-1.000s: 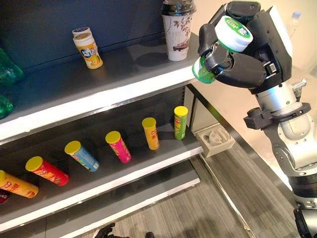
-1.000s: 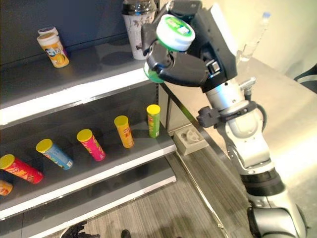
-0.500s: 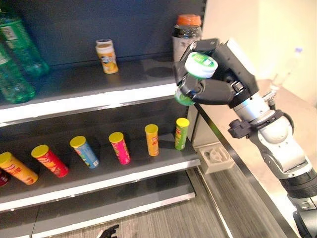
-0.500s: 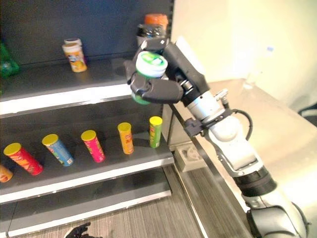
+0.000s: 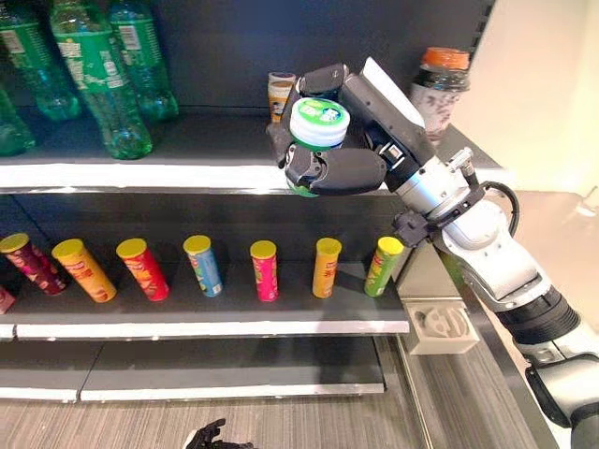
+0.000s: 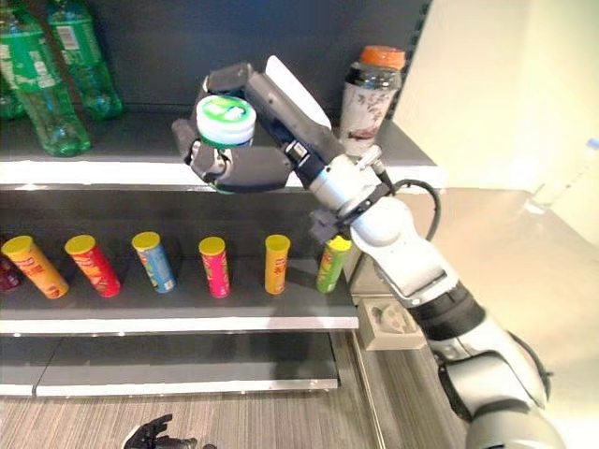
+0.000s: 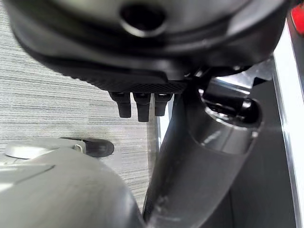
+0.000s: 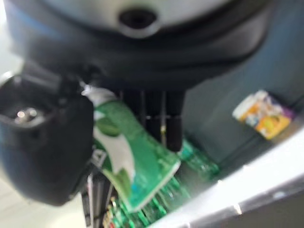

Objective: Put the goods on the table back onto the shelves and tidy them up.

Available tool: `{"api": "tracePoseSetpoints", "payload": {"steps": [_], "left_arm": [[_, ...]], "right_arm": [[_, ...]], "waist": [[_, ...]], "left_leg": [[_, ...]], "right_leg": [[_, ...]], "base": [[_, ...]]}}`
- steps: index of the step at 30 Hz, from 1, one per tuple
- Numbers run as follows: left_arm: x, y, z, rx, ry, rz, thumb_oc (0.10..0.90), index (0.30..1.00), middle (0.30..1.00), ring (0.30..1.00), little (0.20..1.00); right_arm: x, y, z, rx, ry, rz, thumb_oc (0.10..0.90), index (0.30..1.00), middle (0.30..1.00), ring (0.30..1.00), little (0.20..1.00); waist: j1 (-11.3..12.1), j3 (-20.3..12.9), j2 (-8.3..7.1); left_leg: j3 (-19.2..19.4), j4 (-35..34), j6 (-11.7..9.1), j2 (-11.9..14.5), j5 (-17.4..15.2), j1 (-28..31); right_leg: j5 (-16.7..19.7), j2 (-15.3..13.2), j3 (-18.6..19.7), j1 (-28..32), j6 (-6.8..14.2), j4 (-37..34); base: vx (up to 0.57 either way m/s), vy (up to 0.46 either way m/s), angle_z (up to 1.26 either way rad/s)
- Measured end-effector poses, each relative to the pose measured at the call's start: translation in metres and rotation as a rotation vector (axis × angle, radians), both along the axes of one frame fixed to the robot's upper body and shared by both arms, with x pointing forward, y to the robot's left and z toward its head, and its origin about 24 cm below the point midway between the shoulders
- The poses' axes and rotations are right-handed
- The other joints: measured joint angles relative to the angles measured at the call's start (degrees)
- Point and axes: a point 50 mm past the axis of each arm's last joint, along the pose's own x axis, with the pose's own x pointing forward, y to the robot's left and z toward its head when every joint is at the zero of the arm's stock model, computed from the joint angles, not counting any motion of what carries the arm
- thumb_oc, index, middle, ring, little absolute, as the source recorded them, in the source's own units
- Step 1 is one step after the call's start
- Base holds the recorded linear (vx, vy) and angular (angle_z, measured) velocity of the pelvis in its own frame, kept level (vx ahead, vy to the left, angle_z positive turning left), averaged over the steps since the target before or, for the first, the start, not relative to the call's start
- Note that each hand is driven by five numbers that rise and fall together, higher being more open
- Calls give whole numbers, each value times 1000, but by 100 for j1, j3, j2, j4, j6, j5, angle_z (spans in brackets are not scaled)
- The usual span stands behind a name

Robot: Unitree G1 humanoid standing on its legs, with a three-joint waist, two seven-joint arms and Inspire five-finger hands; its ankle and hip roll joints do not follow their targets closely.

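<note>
— Where was the tub?
— In my right hand (image 5: 342, 168), fingers curled round the green tub (image 5: 316, 131), at the upper shelf's (image 5: 140, 173) front edge.
— The left hand (image 7: 142, 57)?
— Fingers: spread wide.

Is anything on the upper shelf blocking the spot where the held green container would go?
Nothing visible blocks it. The right robot hand grips the green white-lidded container at the grey upper shelf's front edge; the small yellow bottle stands just behind.
</note>
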Motion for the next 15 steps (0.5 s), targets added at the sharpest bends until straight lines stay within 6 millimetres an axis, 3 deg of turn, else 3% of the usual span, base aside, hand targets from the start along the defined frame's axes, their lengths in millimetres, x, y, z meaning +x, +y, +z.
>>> {"api": "tracePoseSetpoints", "payload": {"steps": [8,11,15], "left_arm": [[6,1,3,0,-28,0,800,900,900,900,900],[13,3,4,-3,-46,14,800,900,900,900,900],[15,5,6,3,-56,23,800,900,900,900,900]], "right_arm": [[32,2,-11,-51,45,-166,400,300,300,300,300],[37,3,-2,-27,4,-203,400,300,300,300,300],[47,-7,9,-3,-34,-303,400,300,300,300,300]], "waist": [[250,111,-68],[473,227,-123],[531,313,-179]], "left_leg": [[-283,2,22,-142,37,-177],[-304,3,22,-183,37,-191],[-459,1,31,-264,59,-283]], "right_leg": [[-34,-79,-294,-1,42,1],[-44,-113,-345,4,54,1],[-59,-155,-507,12,59,0]], "base": [[-3,23,20],[-8,26,9],[2,23,20]]}}
